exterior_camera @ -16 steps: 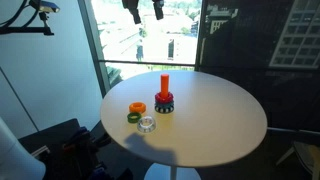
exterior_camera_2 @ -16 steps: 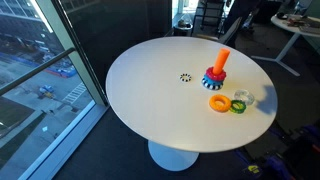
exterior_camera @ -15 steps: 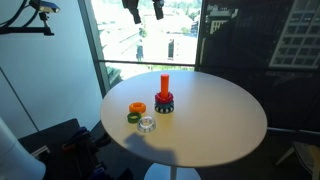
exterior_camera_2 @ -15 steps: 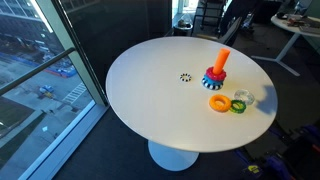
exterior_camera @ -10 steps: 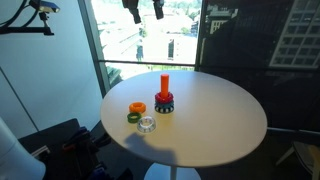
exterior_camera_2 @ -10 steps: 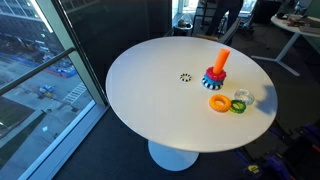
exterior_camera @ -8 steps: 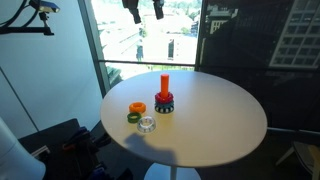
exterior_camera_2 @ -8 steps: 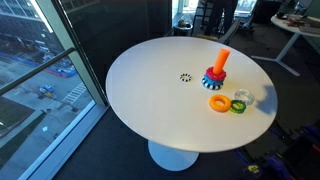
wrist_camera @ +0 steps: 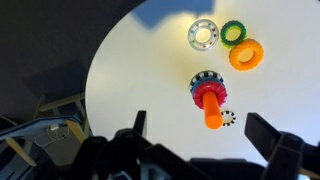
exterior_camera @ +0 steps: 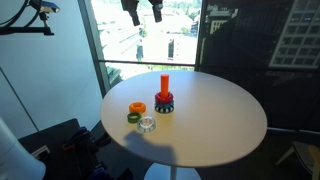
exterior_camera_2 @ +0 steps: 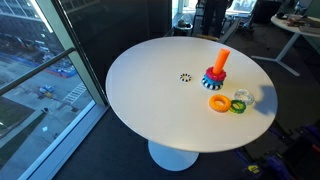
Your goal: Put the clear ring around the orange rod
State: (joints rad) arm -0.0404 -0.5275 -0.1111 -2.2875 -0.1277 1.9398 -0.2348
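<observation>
The clear ring lies flat on the round white table, near its edge; it also shows in an exterior view and in the wrist view. The orange rod stands upright on a dark round base with coloured rings stacked at its foot, seen too in an exterior view and in the wrist view. My gripper hangs high above the table, open and empty. In the wrist view its fingers spread wide at the bottom edge, with the rod between them far below.
An orange ring and a green ring lie beside the clear ring. A small black-and-white ring marker lies near the table's middle. The white table stands by tall windows.
My gripper has edged slightly downward at the top of the frame. The rings and rod have not moved.
</observation>
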